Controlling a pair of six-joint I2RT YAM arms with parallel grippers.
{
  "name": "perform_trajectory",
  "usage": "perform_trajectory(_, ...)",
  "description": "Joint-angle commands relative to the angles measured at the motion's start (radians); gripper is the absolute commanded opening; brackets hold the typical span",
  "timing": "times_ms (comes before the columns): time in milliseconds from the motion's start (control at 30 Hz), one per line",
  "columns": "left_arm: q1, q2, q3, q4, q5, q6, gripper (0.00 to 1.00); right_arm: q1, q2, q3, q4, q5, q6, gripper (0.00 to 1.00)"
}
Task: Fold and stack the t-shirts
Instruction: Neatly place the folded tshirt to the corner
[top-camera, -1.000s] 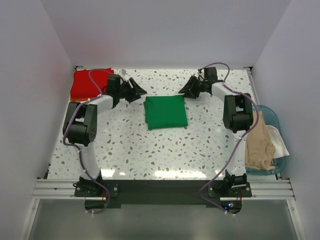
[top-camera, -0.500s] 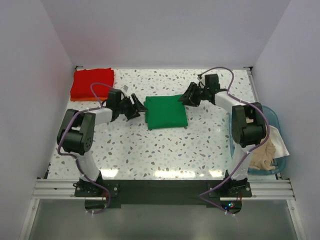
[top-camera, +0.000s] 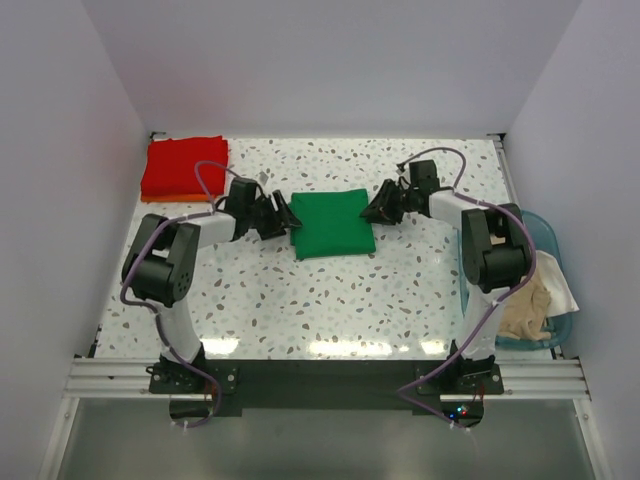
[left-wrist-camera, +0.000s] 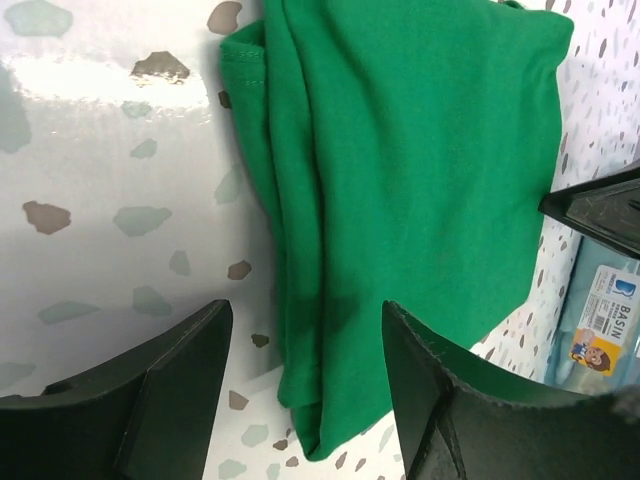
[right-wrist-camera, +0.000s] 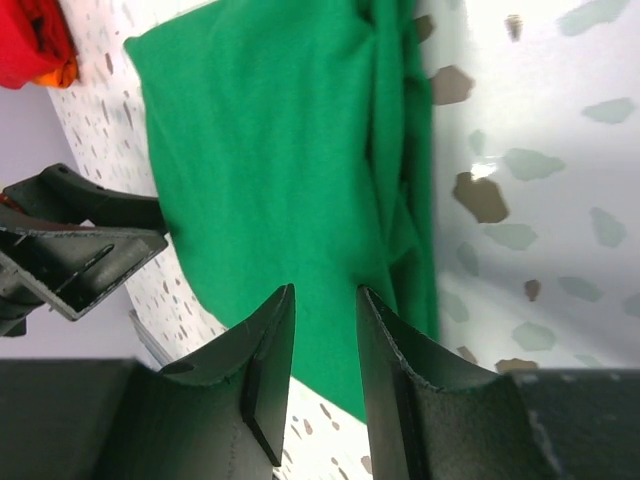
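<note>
The folded bright green cotton t-shirt (top-camera: 332, 224) lies between two empty grippers: left gripper (top-camera: 288, 220) wide open at its left edge, right gripper (top-camera: 369, 212) narrowly parted at its right.

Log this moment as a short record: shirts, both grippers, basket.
green t-shirt: folded, flat on the table, mid-workspace
red t-shirt: folded, far left corner, orange shirt under it
left gripper: open, at the green t-shirt's left edge
right gripper: jaws narrowly apart, over its right edge
basket: right side, holds a beige shirt and a white shirt
</note>
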Motion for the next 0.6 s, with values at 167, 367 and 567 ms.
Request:
perform_trajectory(167, -0.051, 0.064, 0.069, -0.088, -0.1, 0.043, 0.64, -0.029, 0.031, -0.01, 0.035, -0.004, -0.009, 0.34)
perform_trajectory(367, -0.087, 0.111, 0.109, -0.165, -0.176, 0.04, 0.58, -0.036, 0.037, -0.019, 0.057, -0.024, 0.005, 0.33)
perform_trajectory(567, -0.133, 0.16, 0.157, -0.2, -0.219, 0.024, 0.48, -0.035, -0.01, -0.039, 0.075, -0.022, 0.028, 0.32)
